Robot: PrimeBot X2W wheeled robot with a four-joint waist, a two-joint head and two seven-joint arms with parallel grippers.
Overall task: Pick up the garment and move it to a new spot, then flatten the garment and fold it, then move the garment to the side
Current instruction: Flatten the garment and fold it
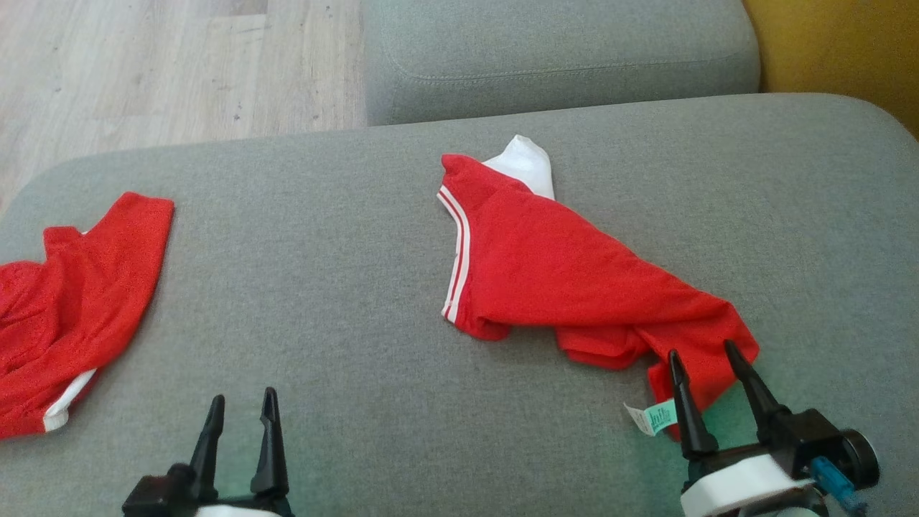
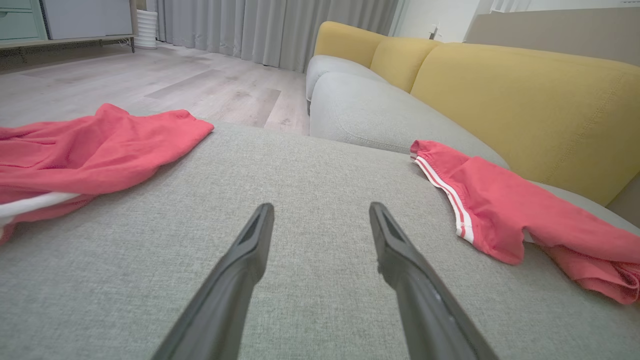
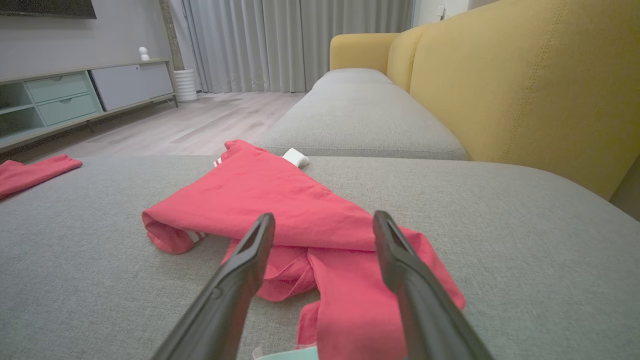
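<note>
A crumpled red garment [image 1: 560, 273] with white stripes along one hem and a white patch at its far end lies in the middle of the grey sofa seat [image 1: 323, 237]. A green-and-white label sticks out at its near end. My right gripper [image 1: 707, 355] hovers open over that near end, its fingers either side of the red cloth and gripping nothing; the right wrist view shows the garment [image 3: 260, 195] just beyond and below the right gripper [image 3: 324, 220]. My left gripper [image 1: 240, 406] is open above bare cushion at the lower left. In the left wrist view the garment [image 2: 500, 205] lies to the right of the left gripper [image 2: 321, 210].
A second red garment [image 1: 72, 301] with a white band lies at the seat's left edge. Another grey cushion [image 1: 560, 57] adjoins at the back, with the yellow backrest [image 3: 525, 90] on the right. Wooden floor [image 1: 143, 64] lies beyond the far left edge.
</note>
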